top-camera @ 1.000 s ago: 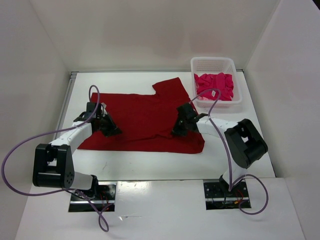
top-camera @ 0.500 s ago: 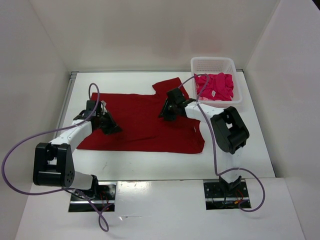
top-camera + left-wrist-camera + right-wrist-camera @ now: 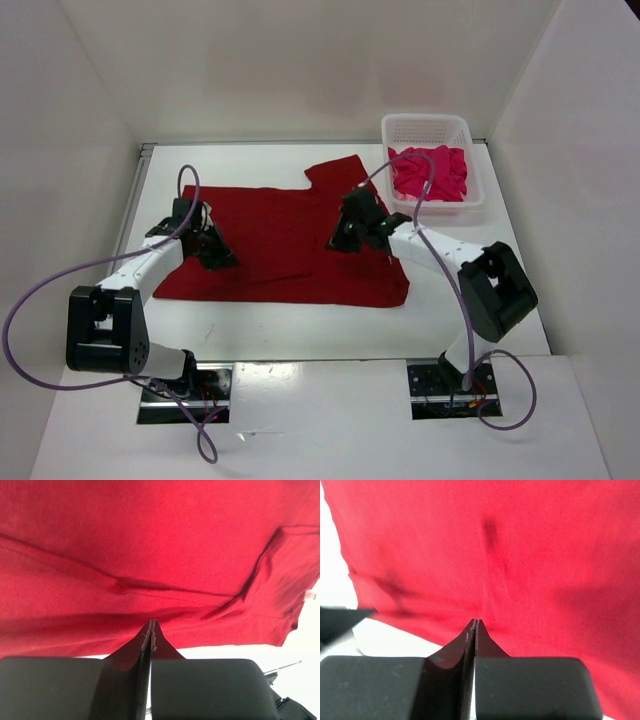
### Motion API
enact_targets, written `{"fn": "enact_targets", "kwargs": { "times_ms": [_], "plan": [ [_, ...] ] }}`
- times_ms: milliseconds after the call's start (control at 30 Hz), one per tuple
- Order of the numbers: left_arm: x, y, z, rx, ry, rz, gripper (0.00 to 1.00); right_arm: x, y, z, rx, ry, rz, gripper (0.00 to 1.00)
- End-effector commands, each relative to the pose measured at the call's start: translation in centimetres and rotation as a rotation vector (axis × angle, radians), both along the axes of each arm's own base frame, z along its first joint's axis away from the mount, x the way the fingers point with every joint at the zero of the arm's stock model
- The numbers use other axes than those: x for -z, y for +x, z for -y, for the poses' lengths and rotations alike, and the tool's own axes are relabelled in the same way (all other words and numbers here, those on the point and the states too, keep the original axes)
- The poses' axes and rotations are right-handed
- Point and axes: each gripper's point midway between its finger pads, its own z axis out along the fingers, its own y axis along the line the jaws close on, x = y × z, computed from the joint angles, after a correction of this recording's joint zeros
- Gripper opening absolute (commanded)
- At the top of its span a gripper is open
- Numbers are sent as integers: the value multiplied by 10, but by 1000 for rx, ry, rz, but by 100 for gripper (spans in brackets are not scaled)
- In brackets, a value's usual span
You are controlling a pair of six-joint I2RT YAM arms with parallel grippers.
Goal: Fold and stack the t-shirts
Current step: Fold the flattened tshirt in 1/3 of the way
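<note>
A dark red t-shirt lies spread flat on the white table, one sleeve pointing to the back. My left gripper rests low over the shirt's left part, jaws pressed together with no cloth between them. My right gripper is over the shirt's right half, likewise shut and empty. In both wrist views red cloth fills the picture beyond the tips. A bright magenta-pink t-shirt lies crumpled in the basket.
A white lattice basket stands at the back right corner, touching the red shirt's edge. White walls close the table on three sides. Purple cables loop from both arms; the right one arcs over the basket's front rim.
The right arm swung up and left over the shirt, then came back a little to the right. The left arm has barely moved.
</note>
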Motion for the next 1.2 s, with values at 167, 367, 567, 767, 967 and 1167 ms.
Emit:
{"fn": "enact_targets", "kwargs": {
  "times_ms": [167,367,567,767,967,1167],
  "plan": [
    [38,-32,27,120,29,-168,1,67,-80,-31,-161,-79,-158,0],
    [55,-34,44,137,39,-194,1,85,-87,-35,-172,-123,-178,0],
    [87,-64,37,123,45,-330,1,113,-111,-24,-185,-196,-225,0],
    [82,-95,36,67,-2,-397,0,127,-151,-16,-232,-255,-289,0],
    [64,-125,32,-30,-40,-444,0,119,-175,-4,-265,-259,-315,0],
    [13,-93,-3,-138,-30,-260,0,94,-170,1,-287,-257,-267,7]
  ]
}}
